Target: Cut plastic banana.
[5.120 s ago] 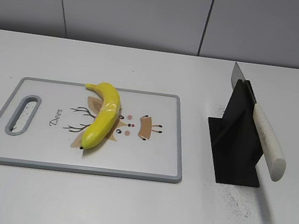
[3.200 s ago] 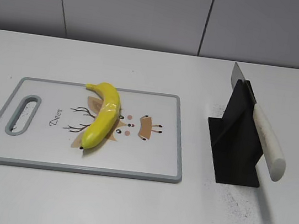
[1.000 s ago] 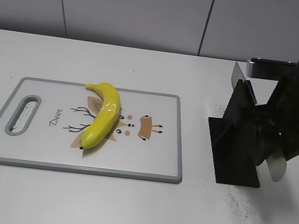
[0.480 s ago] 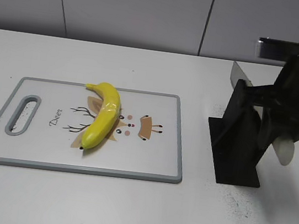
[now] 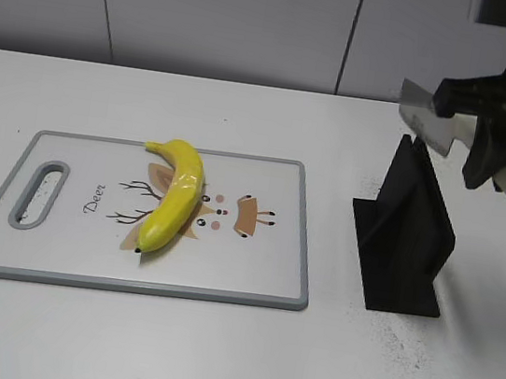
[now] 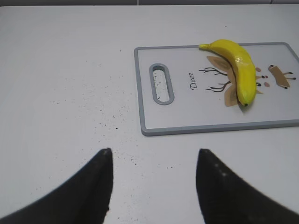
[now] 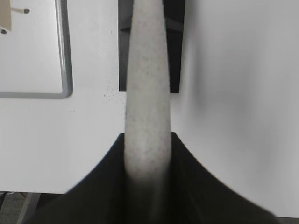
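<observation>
The plastic banana (image 5: 174, 195) is glossy yellow and lies on the white cutting board (image 5: 260, 271) with a grey rim; it also shows in the left wrist view (image 6: 237, 68). My right gripper (image 5: 492, 152) is shut on the knife's pale speckled handle (image 7: 147, 98) and holds the knife (image 5: 418, 107) in the air just above the black knife stand (image 5: 405, 230). My left gripper (image 6: 154, 156) is open and empty over bare table, left of the board (image 6: 154, 121).
The black knife stand is on the table right of the board, also in the right wrist view (image 7: 176, 32). The board's corner (image 7: 65, 70) shows at that view's left. A grey wall runs behind the white table.
My right arm came in from the right, closed on the knife handle and lifted the knife up out of the stand. The banana and board have not moved.
</observation>
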